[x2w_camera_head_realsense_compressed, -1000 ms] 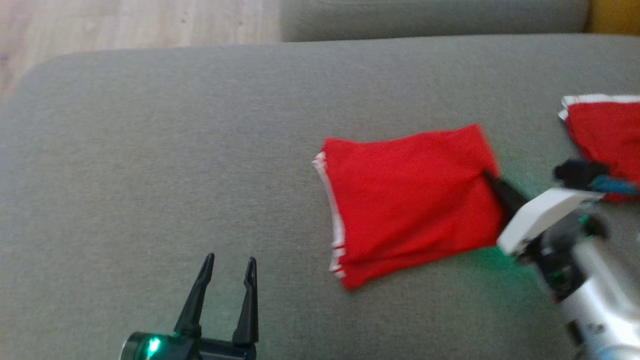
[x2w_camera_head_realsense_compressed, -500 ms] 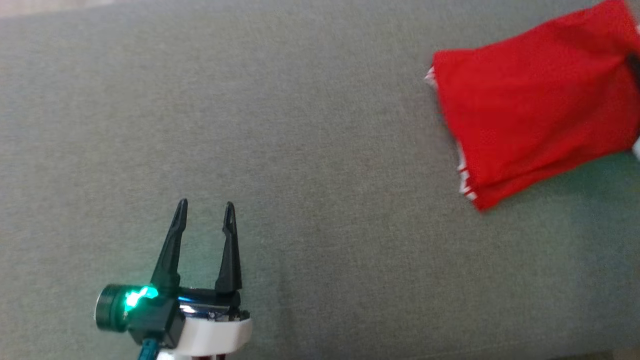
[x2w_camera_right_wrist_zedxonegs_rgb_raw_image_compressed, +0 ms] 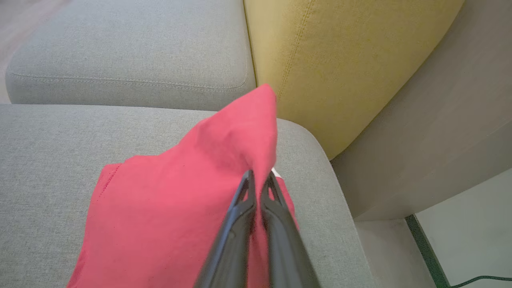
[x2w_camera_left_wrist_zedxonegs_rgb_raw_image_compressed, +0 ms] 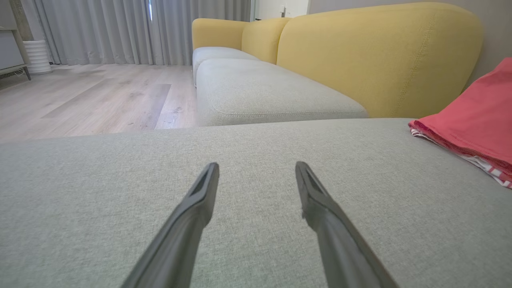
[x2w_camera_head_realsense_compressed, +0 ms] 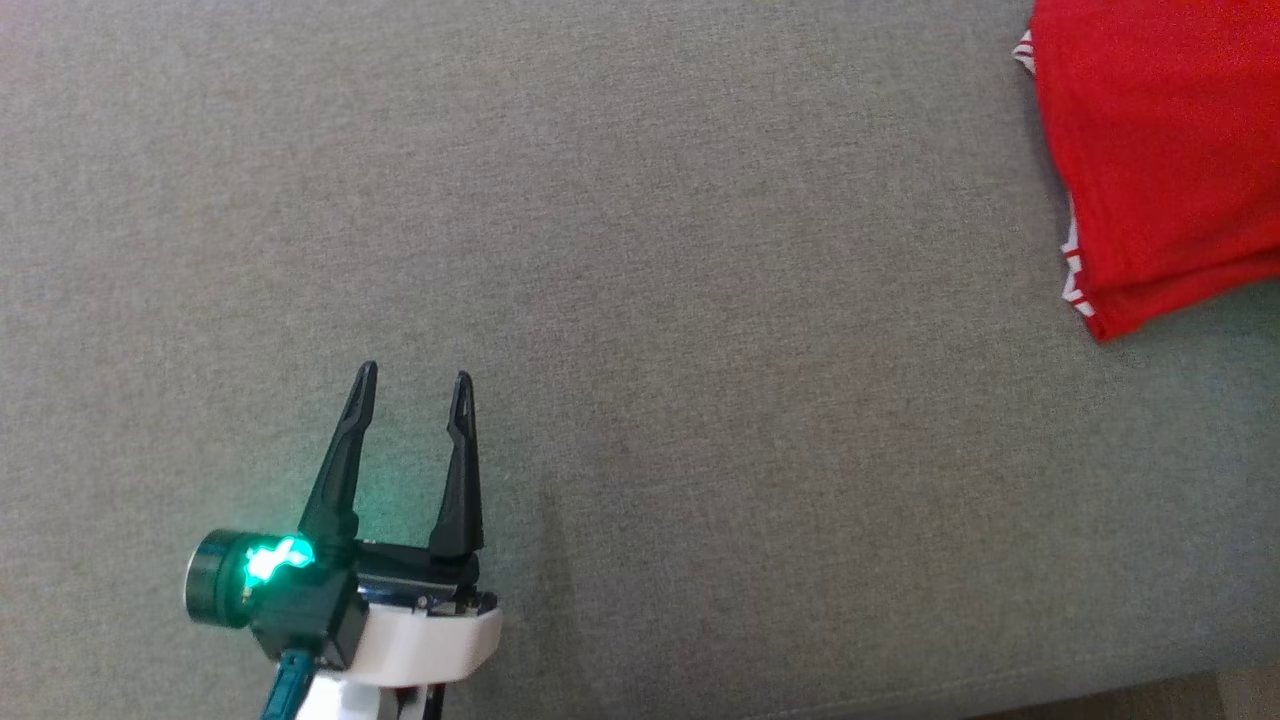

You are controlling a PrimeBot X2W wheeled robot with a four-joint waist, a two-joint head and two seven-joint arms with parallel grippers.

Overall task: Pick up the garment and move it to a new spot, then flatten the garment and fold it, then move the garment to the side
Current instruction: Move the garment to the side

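right tool (x2w_camera_right_wrist_zedxonegs_rgb_raw_image_compressed: 259, 176) pinches the red garment (x2w_camera_right_wrist_zedxonegs_rgb_raw_image_compressed: 180, 188) on the grey cushion (x2w_camera_right_wrist_zedxonegs_rgb_raw_image_compressed: 40, 160) while left tool (x2w_camera_head_realsense_compressed: 415, 375) hovers spread.

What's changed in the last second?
Head camera swung, shifting the whole view. The garment now lies farther right of the left gripper, seemingly dragged by the right gripper. Unchanged: right gripper shut on its edge, left gripper open over the cushion.
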